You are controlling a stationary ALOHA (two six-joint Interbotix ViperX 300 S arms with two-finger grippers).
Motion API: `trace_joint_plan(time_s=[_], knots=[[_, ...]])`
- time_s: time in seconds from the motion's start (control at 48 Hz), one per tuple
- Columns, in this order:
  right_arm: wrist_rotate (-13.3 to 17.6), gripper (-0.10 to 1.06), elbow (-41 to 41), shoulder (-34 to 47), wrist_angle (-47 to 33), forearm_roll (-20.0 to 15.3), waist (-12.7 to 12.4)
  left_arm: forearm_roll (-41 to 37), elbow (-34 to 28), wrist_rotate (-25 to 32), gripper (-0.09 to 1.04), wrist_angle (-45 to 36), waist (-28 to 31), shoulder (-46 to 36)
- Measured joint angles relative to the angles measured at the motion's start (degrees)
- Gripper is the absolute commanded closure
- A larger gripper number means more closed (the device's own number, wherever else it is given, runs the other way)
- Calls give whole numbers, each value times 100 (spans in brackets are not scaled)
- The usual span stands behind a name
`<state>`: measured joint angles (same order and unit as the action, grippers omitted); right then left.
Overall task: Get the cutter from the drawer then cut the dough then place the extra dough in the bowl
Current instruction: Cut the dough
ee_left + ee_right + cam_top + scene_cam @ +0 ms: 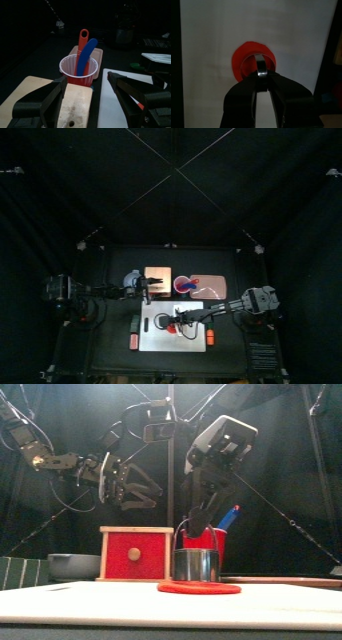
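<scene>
- Sliding is the first risk, and it concerns the biggest loose thing on the table (107, 354). The white cutting board (171, 333) lies flat near the front edge, and I see nothing pinning it. A slanted push from the right arm could shove it sideways, dough and all.
- Standing behind the board is the wooden box (136, 554) with its red drawer front. The left gripper (87, 80) hovers over it with jaws wide apart, holding nothing. A low swing toward the board might clip the box, or the red cup (79, 71) with its toy knives just past it.
- Off to the box's left sits the blue-grey bowl (74, 565), well apart from the dough. That makes a long carry for a floppy ring of scrap, which I judge may sag, tear or drop on the way.
- The dough (199, 588) is a flat red disc on the board, right under the cutter. It looks soft and probably sticky. A weak press would leave the cut unfinished, and a clean one may bring the whole disc up with the metal.
- The cutter (197, 565) stands upright on the dough, about at its middle in the front view. The right gripper (262, 75) is clamped on its flat metal strap handle from above. So thin a strap can slip or pivot between the jaws, tipping the cutter so it bites on one side only.
</scene>
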<state>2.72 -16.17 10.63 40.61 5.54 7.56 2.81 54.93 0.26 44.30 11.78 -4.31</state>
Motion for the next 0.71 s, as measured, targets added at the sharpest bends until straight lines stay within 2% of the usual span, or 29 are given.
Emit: trace_joint_plan(time_s=[0.271, 0.542, 0.708], knots=[[0, 33, -18, 79, -185, 44, 26, 70, 0, 9, -4, 0, 0, 44], [-9, 15, -97, 70, -334, 44, 35, 70, 0, 9, -4, 0, 0, 44], [-9, 12, -167, 35, -369, 9, 26, 79, 0, 9, -4, 0, -9, 44]])
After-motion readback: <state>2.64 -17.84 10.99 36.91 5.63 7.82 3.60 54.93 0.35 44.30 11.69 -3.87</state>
